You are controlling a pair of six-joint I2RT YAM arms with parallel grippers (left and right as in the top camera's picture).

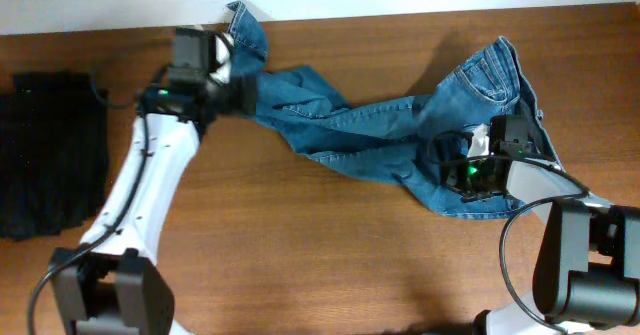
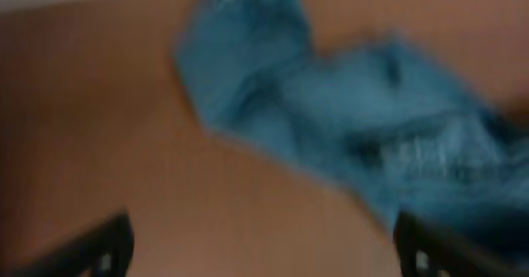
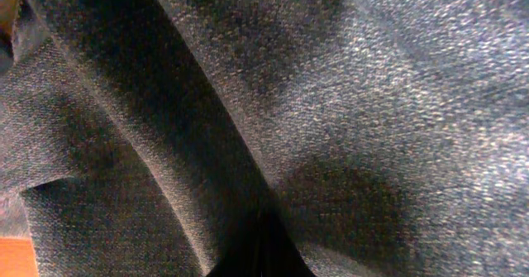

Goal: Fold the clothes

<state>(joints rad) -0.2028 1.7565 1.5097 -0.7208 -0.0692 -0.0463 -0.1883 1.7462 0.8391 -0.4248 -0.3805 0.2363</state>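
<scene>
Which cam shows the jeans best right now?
Overhead: the jeans show almost whole, crumpled across the table. Left wrist gives only a blurred blue stretch of them. Right wrist is pressed close, nothing but denim folds.

jeans: I see matt, coarse-woven blue denim | table: smooth brown wood | pile left of jeans: black matt cloth

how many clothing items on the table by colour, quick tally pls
medium-blue denim jeans: 1
black folded fabric pile: 1 (cannot tell how many pieces are in it)
total: 2
</scene>
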